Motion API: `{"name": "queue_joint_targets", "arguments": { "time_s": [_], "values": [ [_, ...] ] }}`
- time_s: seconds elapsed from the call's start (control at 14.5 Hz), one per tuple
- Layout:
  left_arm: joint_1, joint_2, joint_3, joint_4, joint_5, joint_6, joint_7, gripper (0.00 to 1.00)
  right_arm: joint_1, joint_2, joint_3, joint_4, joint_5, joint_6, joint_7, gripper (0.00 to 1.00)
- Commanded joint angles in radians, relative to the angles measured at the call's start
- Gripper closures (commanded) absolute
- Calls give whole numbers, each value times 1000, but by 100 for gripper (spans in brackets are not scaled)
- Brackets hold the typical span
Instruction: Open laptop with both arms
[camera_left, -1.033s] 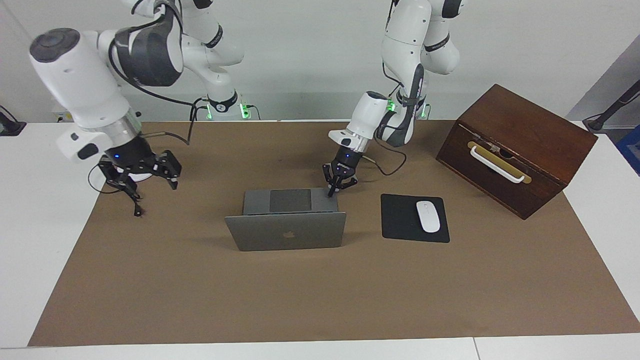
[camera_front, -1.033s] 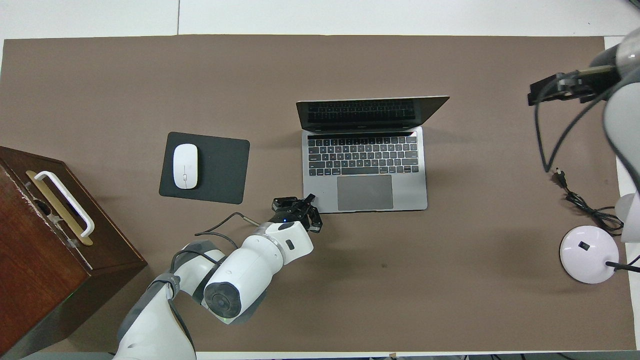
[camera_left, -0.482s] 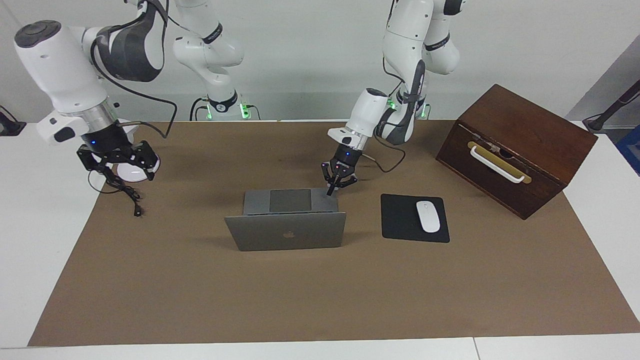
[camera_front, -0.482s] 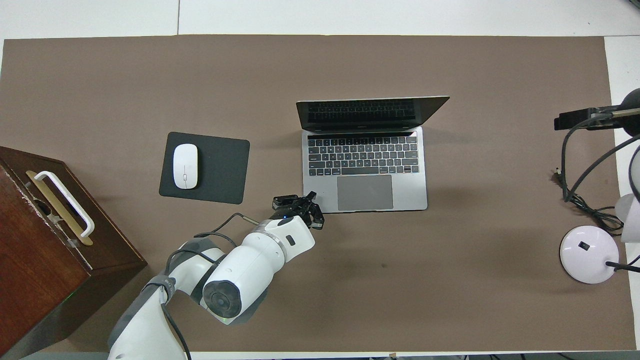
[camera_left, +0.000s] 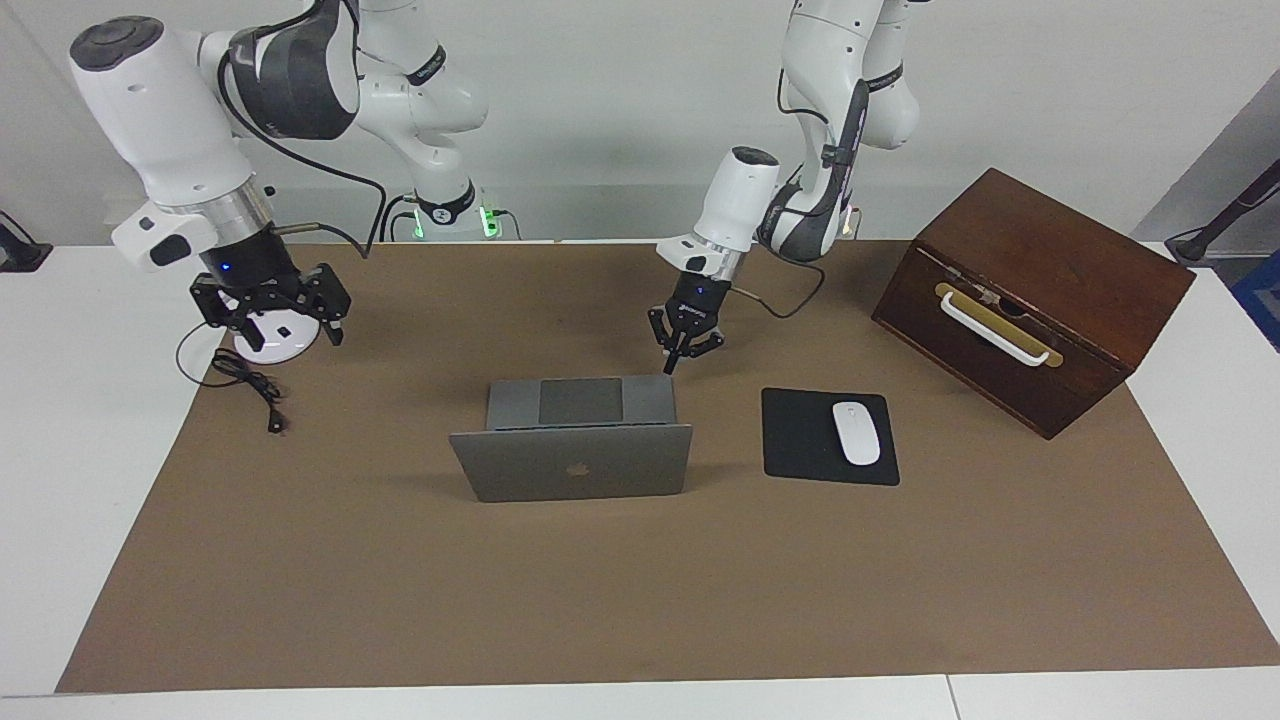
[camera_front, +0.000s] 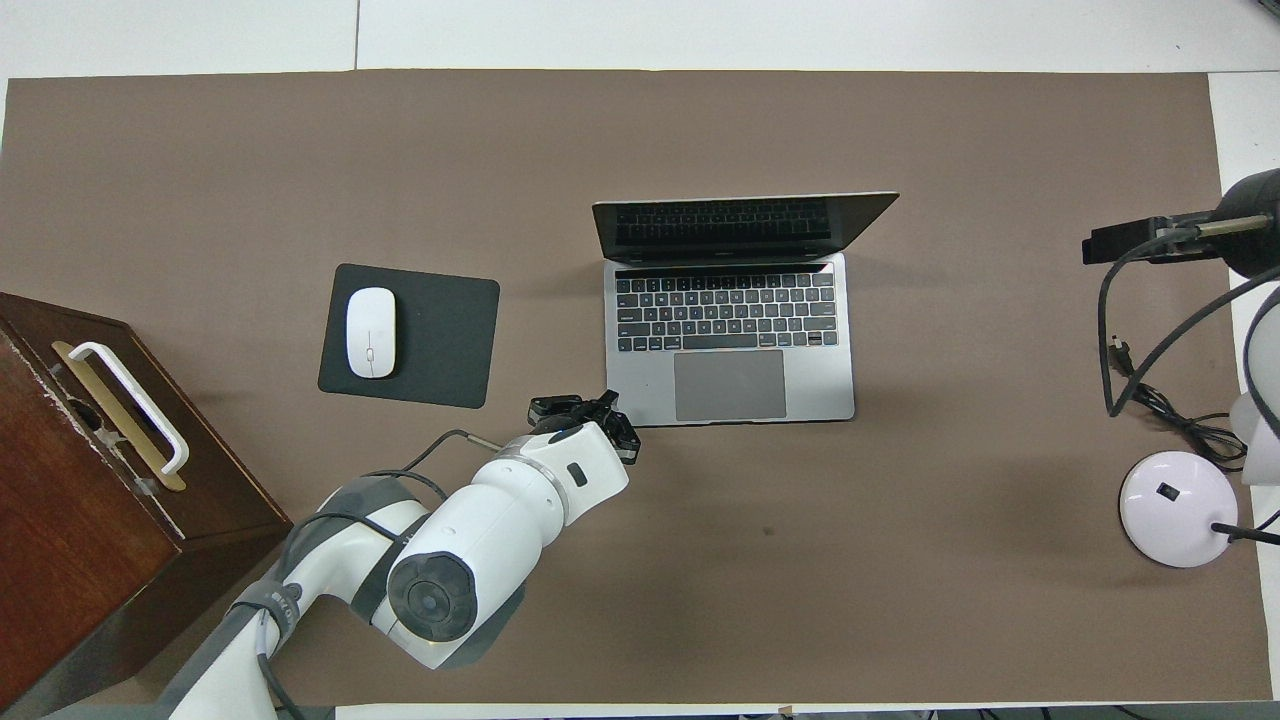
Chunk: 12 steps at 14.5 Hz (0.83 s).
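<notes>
The silver-grey laptop (camera_left: 570, 462) stands open in the middle of the brown mat, lid upright with the logo facing away from the robots. The overhead view shows the keyboard deck (camera_front: 730, 340) and the dark screen. My left gripper (camera_left: 670, 368) is shut with nothing in it. It hangs just above the mat beside the deck's corner nearest the left arm, clear of the laptop. From overhead the left gripper (camera_front: 608, 402) sits just off that corner. My right gripper (camera_left: 268, 325) is raised over the mat, farther from the robots than a white round base at the right arm's end of the table, away from the laptop.
A black mouse pad (camera_left: 800, 440) with a white mouse (camera_left: 856, 432) lies beside the laptop toward the left arm's end. A wooden box (camera_left: 1030, 300) with a white handle stands past it. The white round base (camera_front: 1178, 508) and its black cable (camera_left: 250, 385) lie under the right arm.
The left gripper has risen a little beside the deck's corner. The right arm shifted a little at the same height. The laptop stayed put.
</notes>
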Motion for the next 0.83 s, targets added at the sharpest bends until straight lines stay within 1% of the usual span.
{"name": "queue_joint_targets", "arguments": {
  "time_s": [0.0, 0.14, 0.34, 0.41, 0.55, 0.76],
  "values": [
    [20, -87, -3, 8, 10, -157, -15, 100, -13, 2, 4, 30, -22, -43, 10, 0],
    [26, -119, -3, 47, 7, -298, -15, 100, -8, 3, 7, 46, -39, -79, 13, 0],
    [31, -156, 12, 167, 6, -588, -6, 100, -3, 0, 7, 48, -41, -81, 24, 0],
    [53, -162, 11, 201, 6, -653, -5, 100, -5, 0, 7, 48, -41, -81, 24, 0],
    [69, -181, 12, 239, 6, -730, -3, 100, -8, 0, 7, 48, -41, -81, 24, 0],
    [121, -211, 14, 274, 6, -820, 43, 100, -10, 0, 7, 47, -42, -81, 24, 0]
  ]
}}
